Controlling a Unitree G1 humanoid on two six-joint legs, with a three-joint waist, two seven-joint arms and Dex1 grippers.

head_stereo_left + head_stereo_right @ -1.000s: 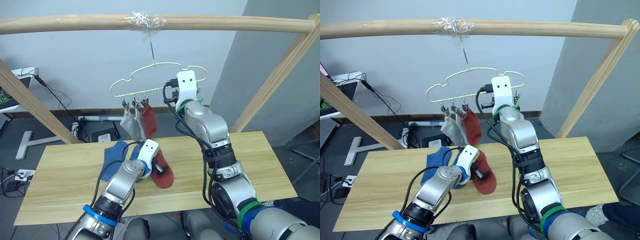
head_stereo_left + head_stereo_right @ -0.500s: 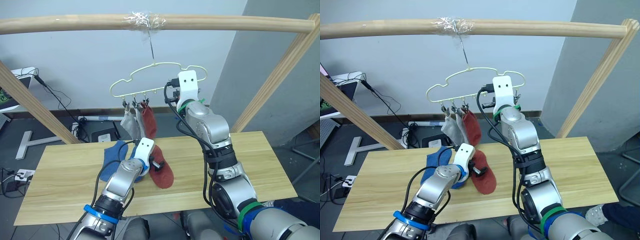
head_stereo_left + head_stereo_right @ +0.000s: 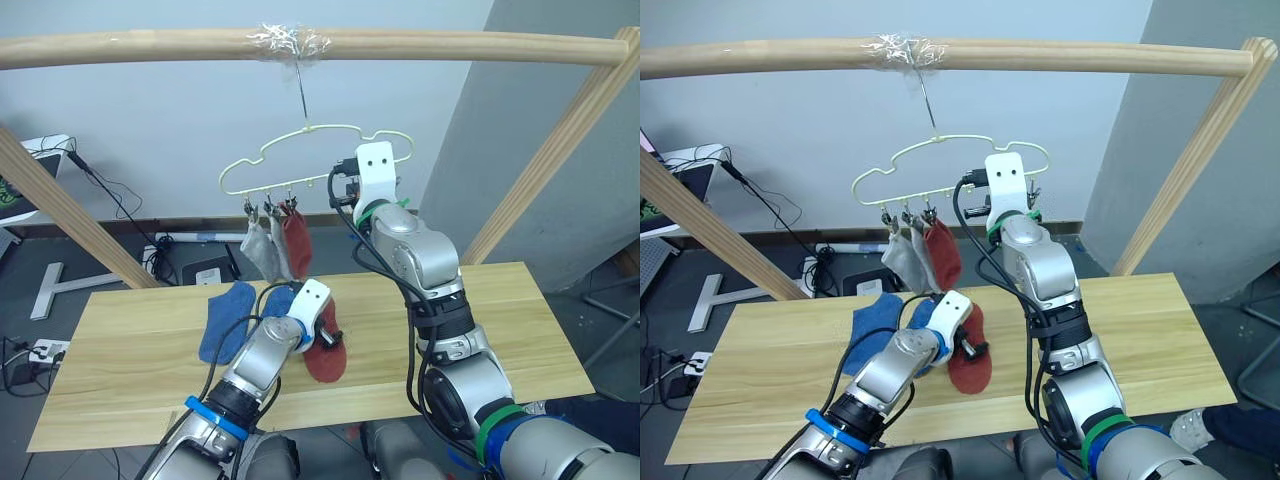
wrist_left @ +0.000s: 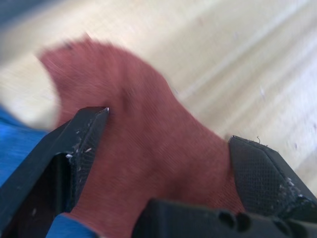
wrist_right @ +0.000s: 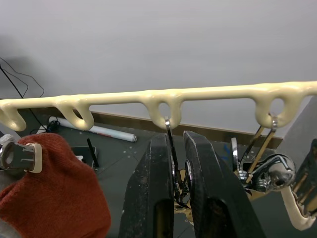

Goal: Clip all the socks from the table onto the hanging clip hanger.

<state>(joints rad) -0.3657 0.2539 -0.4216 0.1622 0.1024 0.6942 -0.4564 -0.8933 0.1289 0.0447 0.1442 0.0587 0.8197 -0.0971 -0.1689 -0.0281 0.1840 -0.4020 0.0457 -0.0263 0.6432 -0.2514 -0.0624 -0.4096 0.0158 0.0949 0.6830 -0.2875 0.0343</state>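
A round wooden pole frame [image 3: 150, 45] spans the scene, above the long tabletop [image 3: 130, 360] of pale planks. From the pole's taped middle hangs the cream clip hanger [image 3: 300, 160]; two light grey socks [image 3: 262, 250] and one rust-red sock [image 3: 298, 243] dangle from clips at its left end. On the tabletop lie two blue socks [image 3: 226, 320] left of centre and a second rust-red sock [image 3: 326, 352] just beside them. The left pincer [image 4: 168, 163] is down on that sock, its fingers spread wide with the red fabric between them, not yet pinched. The right pincer [image 5: 177, 168] is raised at the hanger's bar, its fingers closed tight on a metal clip [image 5: 174, 171].
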